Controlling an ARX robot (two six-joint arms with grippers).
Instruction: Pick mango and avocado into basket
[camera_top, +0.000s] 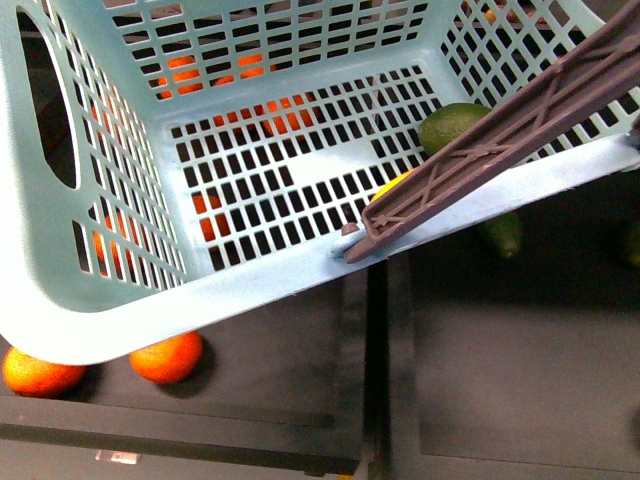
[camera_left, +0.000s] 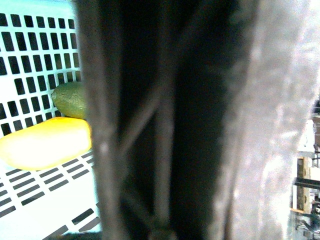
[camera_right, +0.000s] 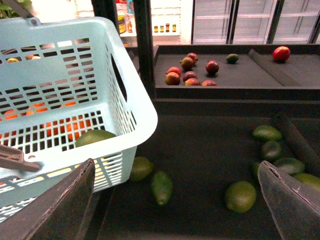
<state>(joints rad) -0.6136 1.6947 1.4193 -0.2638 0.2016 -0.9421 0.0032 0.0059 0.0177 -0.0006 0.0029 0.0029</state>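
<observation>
The teal basket (camera_top: 250, 285) hangs tilted and fills the front view, its brown handle (camera_top: 500, 140) slanting across its near rim. My left gripper is shut on that handle (camera_left: 165, 125), which blurs most of the left wrist view and hides the fingers. Inside the basket lie the yellow-orange mango (camera_left: 47, 142) and, touching it, the dark green avocado (camera_left: 70, 100). From the front the avocado (camera_top: 452, 122) shows in the far right corner, and only a yellow sliver of the mango (camera_top: 392, 184) shows behind the handle. My right gripper (camera_right: 175, 210) stands open and empty beside the basket (camera_right: 125, 100), above the dark shelf.
Oranges (camera_top: 167, 357) lie on the dark tray under the basket's left side. Several loose green fruits (camera_right: 161, 186) (camera_right: 240, 196) (camera_right: 266, 132) lie on the black shelf (camera_right: 210, 150) under my right gripper. Red-blushed fruits (camera_right: 190, 70) sit on a raised tray behind.
</observation>
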